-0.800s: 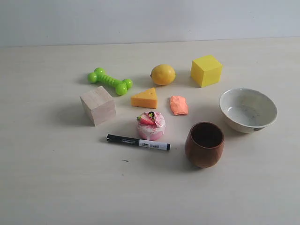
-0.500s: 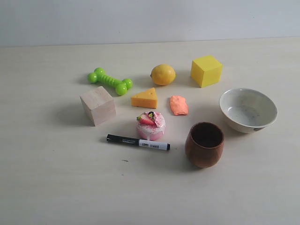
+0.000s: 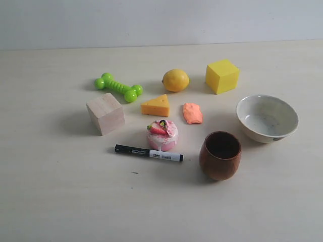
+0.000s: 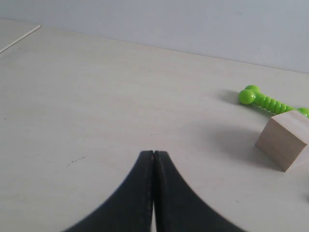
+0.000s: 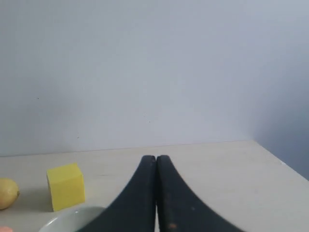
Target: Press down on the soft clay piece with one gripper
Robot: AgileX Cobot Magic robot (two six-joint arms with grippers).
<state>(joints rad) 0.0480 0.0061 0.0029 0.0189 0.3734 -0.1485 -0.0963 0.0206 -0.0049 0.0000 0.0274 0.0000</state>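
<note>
The soft clay piece [image 3: 192, 113], a small salmon-orange dented lump, lies on the table between the cheese wedge [image 3: 156, 106] and the white bowl [image 3: 267, 118], below the lemon [image 3: 175, 80]. Neither arm shows in the exterior view. My left gripper [image 4: 153, 153] is shut with nothing in it, over bare table some way from the wooden cube [image 4: 284, 139]. Also shut and holding nothing, my right gripper [image 5: 155, 157] is held high, short of the white bowl. A sliver of the clay [image 5: 4, 229] shows at the edge of the right wrist view.
A green dog-bone toy [image 3: 118, 87], a wooden cube [image 3: 105, 113], a yellow cube [image 3: 222, 76], a strawberry-topped pink cake [image 3: 162, 134], a black-and-white marker [image 3: 148, 153] and a brown wooden cup [image 3: 220, 155] stand around the clay.
</note>
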